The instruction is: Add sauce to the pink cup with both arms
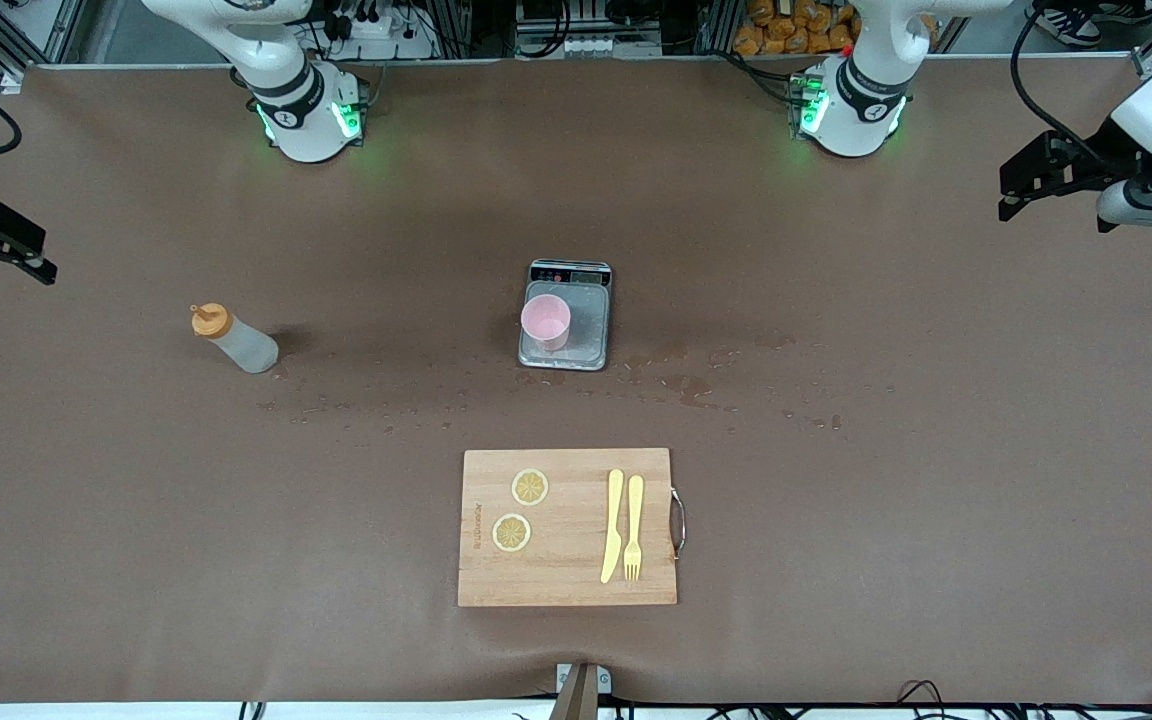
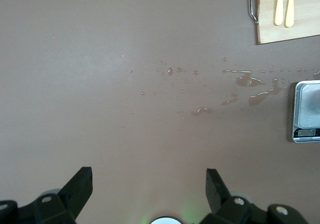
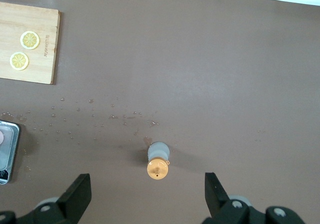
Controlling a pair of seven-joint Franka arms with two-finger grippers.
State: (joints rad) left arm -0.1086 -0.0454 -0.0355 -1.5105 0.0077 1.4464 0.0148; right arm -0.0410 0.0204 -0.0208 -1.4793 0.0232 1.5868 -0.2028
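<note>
Pink cup on kitchen scale — set there for weighing, probably.
Sauce bottle upright toward the right arm's end; left gripper and right gripper both spread, empty — raised at the table's ends.

From my screen the cup stands on the scale, mid-table. At nine o'clock from the scale, toward the right arm's end, I see the sauce bottle upright. At six o'clock, nearer the front camera, lies the cutting board — two lemon slices on it, with the knife and fork side by side toward the left arm's end. Droplets are scattered between scale and board.
</note>
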